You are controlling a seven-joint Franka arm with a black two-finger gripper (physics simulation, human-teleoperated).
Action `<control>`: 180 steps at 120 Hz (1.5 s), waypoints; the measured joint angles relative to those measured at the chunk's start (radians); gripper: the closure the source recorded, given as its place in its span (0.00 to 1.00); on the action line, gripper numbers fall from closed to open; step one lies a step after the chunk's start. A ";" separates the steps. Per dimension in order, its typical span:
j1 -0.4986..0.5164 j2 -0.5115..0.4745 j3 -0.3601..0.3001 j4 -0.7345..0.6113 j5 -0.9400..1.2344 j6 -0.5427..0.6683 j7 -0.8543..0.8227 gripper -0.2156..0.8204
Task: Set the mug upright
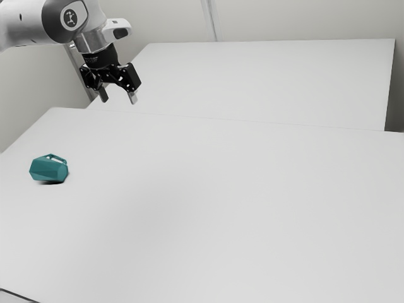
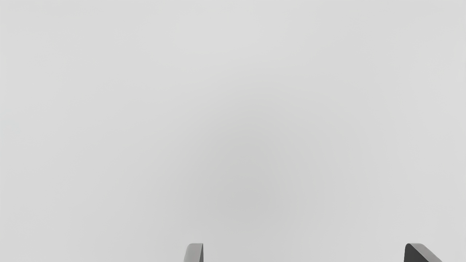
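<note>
In the exterior view, the black pincer (image 1: pixel 118 100) hangs above the white tabletop (image 1: pixel 221 208), toward ten o'clock from the view's middle, its two fingers well apart. The teal mug (image 1: pixel 48 169) lies on its side near nine o'clock, handle (image 1: pixel 57 157) uppermost, between seven and eight o'clock from the pincer and well apart from it.

In the wrist view, the pincer's fingers (image 2: pixel 193 253) stand wide apart, bare pale surface beyond their gap.
</note>
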 joint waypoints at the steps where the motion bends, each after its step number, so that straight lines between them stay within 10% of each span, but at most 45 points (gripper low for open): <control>1: -0.016 0.010 0.016 0.014 0.002 0.000 0.004 0.21; 26: 0.000 -0.031 0.181 -0.099 0.018 0.060 0.082 0.21; 71: 0.529 -0.195 0.138 -0.549 -0.296 0.434 0.259 0.21; 89: 0.743 -0.055 0.094 -0.529 -0.540 0.523 0.478 0.21; 138: 1.365 0.532 -0.399 -0.052 -0.810 0.356 1.135 0.21; 180: 1.419 0.744 -0.465 0.092 -0.808 0.285 1.525 0.22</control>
